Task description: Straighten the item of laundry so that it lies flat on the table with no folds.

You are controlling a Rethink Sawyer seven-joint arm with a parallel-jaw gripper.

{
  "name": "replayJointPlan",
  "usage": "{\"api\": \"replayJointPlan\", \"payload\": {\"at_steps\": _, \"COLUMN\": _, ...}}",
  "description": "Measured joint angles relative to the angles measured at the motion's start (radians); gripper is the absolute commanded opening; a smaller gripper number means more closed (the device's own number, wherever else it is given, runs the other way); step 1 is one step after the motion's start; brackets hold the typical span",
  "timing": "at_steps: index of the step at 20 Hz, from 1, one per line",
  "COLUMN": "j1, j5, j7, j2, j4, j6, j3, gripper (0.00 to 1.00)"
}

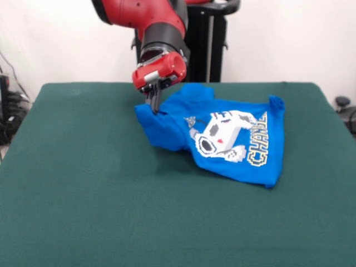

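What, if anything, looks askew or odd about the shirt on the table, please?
The blue T-shirt lies rumpled and skewed on the green table: its print runs sideways, and the corner at the gripper is lifted and folded.

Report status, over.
Gripper shut on T-shirt corner, lifting it. Shirt rumpled, folds remain. Table unobstructed.

The blue T-shirt (222, 139) bore pixel lettering reading "CHANGE", cut off by a fold, at 3 o'clock of its controller print (219, 136).
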Motion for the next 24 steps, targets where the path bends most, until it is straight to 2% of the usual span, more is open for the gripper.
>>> {"api": "replayJointPlan", "payload": {"at_steps": 13, "j1": -0.02, "j5": -0.074, "j7": 0.0, "j2": 0.104, "j4": -0.09, "j6": -0.035, "j3": 0.012, "gripper": 0.0}}
{"api": "replayJointPlan", "payload": {"at_steps": 14, "j1": -0.02, "j5": -0.08, "j7": 0.0, "j2": 0.116, "j4": -0.099, "j6": -0.035, "j3": 0.012, "gripper": 1.0}}
{"api": "replayJointPlan", "payload": {"at_steps": 24, "j1": -0.019, "j5": -0.079, "j7": 0.0, "j2": 0.122, "j4": -0.103, "j6": -0.035, "j3": 0.013, "gripper": 1.0}}
